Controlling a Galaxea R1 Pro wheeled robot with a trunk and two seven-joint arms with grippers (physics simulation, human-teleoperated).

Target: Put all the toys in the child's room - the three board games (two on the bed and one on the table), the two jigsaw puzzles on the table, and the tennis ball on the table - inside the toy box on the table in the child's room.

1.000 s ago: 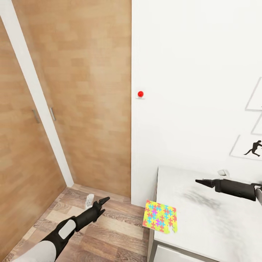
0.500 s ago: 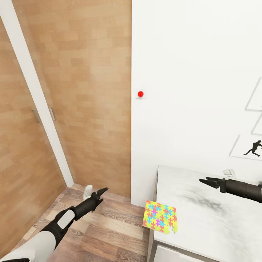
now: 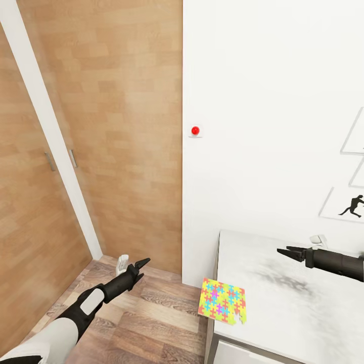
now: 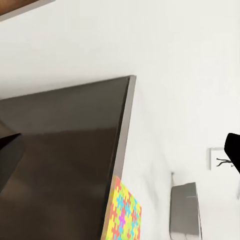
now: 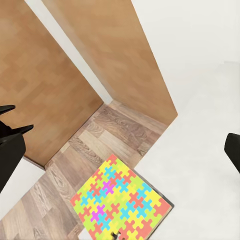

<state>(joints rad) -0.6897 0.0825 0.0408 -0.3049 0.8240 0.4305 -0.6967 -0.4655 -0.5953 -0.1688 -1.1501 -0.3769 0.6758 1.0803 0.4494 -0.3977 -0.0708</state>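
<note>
Overhanging the table corner, a jigsaw puzzle (multicoloured).

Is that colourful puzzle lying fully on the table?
No. The puzzle lies flat at the table corner, overhanging its edge above the floor.

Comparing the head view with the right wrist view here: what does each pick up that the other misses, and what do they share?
Head view alone: the red knob on the white wall, the baseball-player picture, and the right gripper hanging open above the table. Right wrist view alone: a close look down on the jigsaw's interlocking pieces. Both: the jigsaw puzzle overhanging the table's corner, the wood-plank floor, the wooden wardrobe doors and the left gripper.
</note>
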